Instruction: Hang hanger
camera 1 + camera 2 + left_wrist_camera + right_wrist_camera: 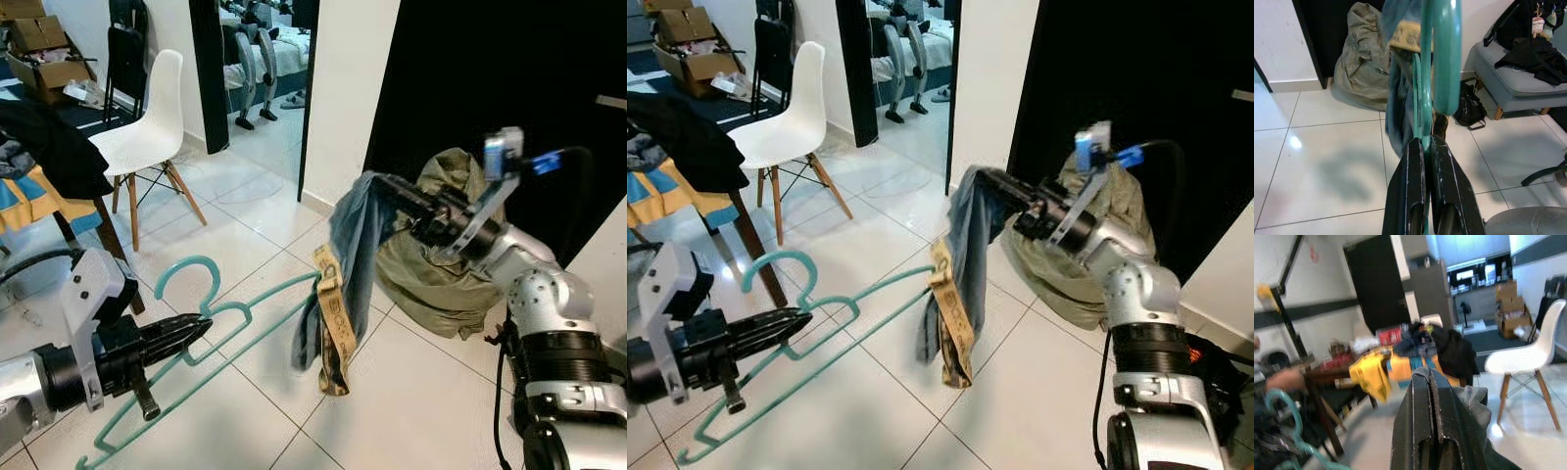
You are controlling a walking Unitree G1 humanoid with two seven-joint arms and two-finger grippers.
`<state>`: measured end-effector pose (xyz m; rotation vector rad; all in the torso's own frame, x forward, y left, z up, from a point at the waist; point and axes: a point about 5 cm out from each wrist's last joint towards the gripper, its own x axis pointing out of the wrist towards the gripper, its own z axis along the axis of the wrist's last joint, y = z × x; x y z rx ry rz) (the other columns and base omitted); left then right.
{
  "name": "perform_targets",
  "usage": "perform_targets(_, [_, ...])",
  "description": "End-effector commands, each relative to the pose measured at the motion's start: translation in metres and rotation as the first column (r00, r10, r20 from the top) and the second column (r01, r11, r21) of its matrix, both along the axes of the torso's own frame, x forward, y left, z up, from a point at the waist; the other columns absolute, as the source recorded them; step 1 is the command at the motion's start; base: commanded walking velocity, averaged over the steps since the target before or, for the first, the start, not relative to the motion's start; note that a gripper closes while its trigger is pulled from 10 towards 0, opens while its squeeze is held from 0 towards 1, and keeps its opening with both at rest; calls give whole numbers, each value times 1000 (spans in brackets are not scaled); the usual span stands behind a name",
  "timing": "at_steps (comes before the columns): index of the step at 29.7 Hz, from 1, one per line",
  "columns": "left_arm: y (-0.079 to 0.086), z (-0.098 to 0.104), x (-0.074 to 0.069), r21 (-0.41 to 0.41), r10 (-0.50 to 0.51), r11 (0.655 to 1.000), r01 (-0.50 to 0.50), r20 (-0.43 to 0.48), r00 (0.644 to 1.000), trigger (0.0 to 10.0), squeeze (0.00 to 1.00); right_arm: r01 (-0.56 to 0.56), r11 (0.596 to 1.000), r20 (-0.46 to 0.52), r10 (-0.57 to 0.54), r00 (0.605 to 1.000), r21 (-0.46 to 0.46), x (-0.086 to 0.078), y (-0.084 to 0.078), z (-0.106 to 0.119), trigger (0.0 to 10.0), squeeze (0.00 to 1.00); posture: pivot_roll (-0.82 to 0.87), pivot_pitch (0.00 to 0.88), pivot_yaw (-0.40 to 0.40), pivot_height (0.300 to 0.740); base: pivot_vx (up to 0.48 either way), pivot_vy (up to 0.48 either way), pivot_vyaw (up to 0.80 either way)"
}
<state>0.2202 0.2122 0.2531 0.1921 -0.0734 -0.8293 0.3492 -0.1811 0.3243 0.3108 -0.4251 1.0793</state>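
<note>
Clamped in the left gripper (191, 333), the teal hanger (211, 338) is held near its neck, black fingers (1422, 181) pressed together on the wire just below the hook; its long bar slopes down toward the tiled floor (245, 392), while one arm reaches across to the jeans (348, 264). Those jeans drape from the right gripper (382, 191), whose fingers are closed on the denim, a tan-lined waistband dangling below. Just behind them an olive-green bag (446, 264) slumps against the dark doorway. A white chair (147, 132) stands farther off to the left, beside a table (749, 240) heaped with clothes.
</note>
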Motion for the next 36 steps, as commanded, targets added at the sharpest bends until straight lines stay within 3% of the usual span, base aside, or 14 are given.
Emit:
perform_targets(1, [-3,0,-1,10,-21,1000,21,4,1000,10000,0,-1,999,23,0,1000,43,-2,-5,11,10000,0,35,188,-77,740,0,0,0])
perform_targets(6, [-5,3,2,11,-29,1000,29,22,999,10000,0,-22,996,37,19,999,81,-4,-7,20,10000,0,36,185,-81,740,0,0,0])
perform_targets(16, [-14,20,15,4,-81,997,81,103,991,10000,0,-94,996,21,94,995,-1,-11,6,7,10000,0,27,179,-80,740,0,0,0])
perform_targets(24, [-20,26,16,3,-134,991,134,116,984,10000,0,-119,993,0,119,993,-12,-13,8,5,10000,0,30,180,-80,740,0,0,0])
perform_targets(29, [-31,24,17,17,-210,978,210,107,972,10000,0,-228,972,3,228,974,64,-19,13,20,10000,0,27,176,-85,740,0,0,0])
perform_targets(31, [-31,24,17,17,-210,978,210,107,972,10000,0,-228,972,3,228,974,64,-19,13,20,10000,0,27,176,-85,740,0,0,0])
perform_targets(36, [-40,25,22,9,-238,971,239,123,963,10000,0,-240,949,68,231,971,203,-19,1,47,10000,0,22,168,-80,740,0,0,0])
